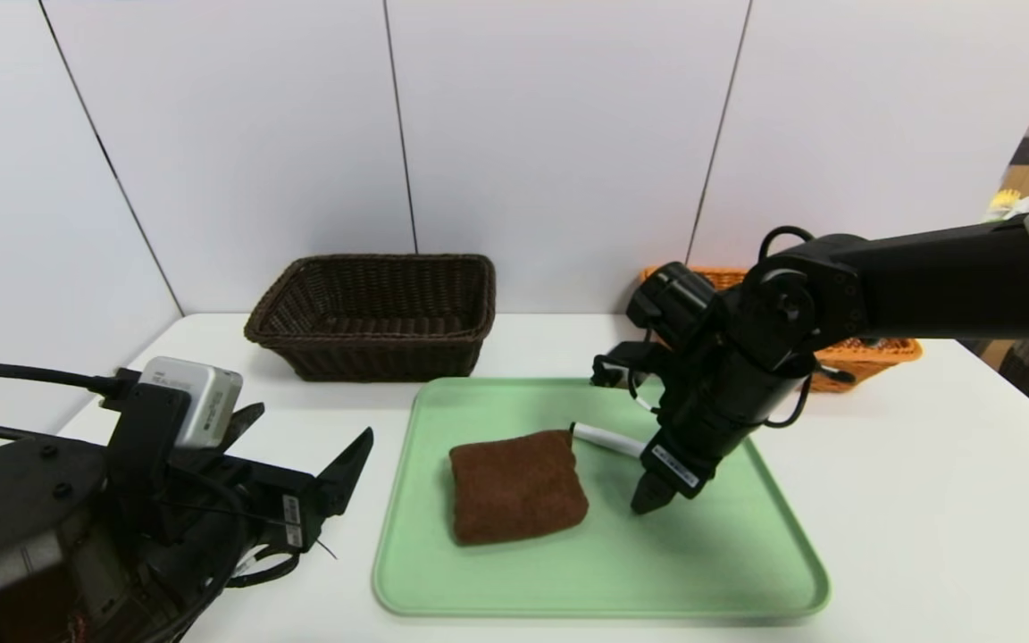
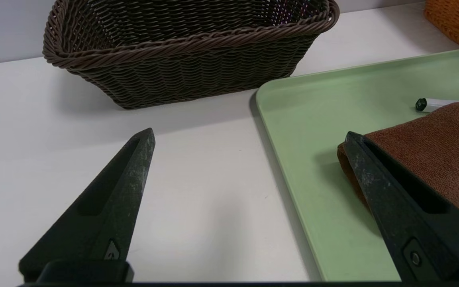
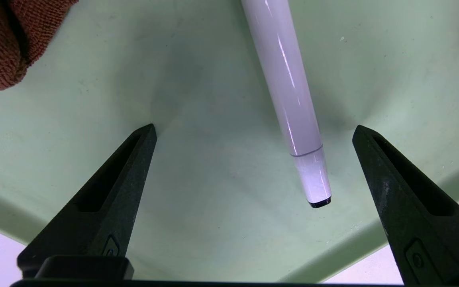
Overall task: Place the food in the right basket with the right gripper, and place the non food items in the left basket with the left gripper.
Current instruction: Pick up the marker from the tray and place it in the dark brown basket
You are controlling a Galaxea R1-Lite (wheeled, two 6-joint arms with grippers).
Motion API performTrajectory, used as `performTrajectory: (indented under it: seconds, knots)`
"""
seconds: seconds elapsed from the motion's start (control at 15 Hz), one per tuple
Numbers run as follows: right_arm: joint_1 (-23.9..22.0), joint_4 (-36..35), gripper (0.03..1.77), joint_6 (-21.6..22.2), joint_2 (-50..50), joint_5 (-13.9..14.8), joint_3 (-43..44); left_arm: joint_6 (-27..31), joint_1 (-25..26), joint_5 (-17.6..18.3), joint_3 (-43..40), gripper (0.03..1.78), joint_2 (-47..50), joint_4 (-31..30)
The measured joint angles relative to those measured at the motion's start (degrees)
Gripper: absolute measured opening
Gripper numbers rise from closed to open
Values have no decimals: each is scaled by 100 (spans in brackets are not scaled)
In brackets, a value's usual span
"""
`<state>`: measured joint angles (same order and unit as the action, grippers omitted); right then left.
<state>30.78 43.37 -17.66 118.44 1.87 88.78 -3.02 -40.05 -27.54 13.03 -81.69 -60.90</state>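
Head view: right claw (image 1: 626,438) open above the pen (image 1: 608,439), left claw (image 1: 300,446) open beside the tray (image 1: 604,572).

Right wrist view shows the right claw's fingers wide apart with nothing held between them, the pen lying on the tray below, its white body slanting through the gap. The folded brown cloth (image 1: 519,487) lies on the tray too, near the pen's black-tipped end. Off the tray's left side, over the white table (image 1: 925,500), hangs the left claw, also wide and holding nothing. Behind the tray stand the dark basket (image 1: 372,357), at left, and the orange basket (image 1: 872,359), at right, partly hidden by the right arm (image 1: 943,281).
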Motion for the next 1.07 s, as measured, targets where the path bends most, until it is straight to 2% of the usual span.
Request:
performTrajectory:
  seconds: [0.2,0.27,0.47,0.73,0.8,1.07]
  knots:
    - [-44,-13,169,4,71,9,7,41,-2,4,6,169,2,0]
    - [-60,-24,161,9,82,15,7,41,-2,4,6,169,2,0]
    - [-71,-32,114,-13,44,15,-28,77,-39,-7,6,169,18,0]
    - [-74,-18,67,-16,-23,22,-87,113,-90,-35,9,169,44,0]
    - [-74,-16,15,-9,-52,24,-124,134,-96,-38,6,169,51,0]
    - [-74,-7,17,-55,-150,22,-174,149,-116,-33,9,169,55,0]
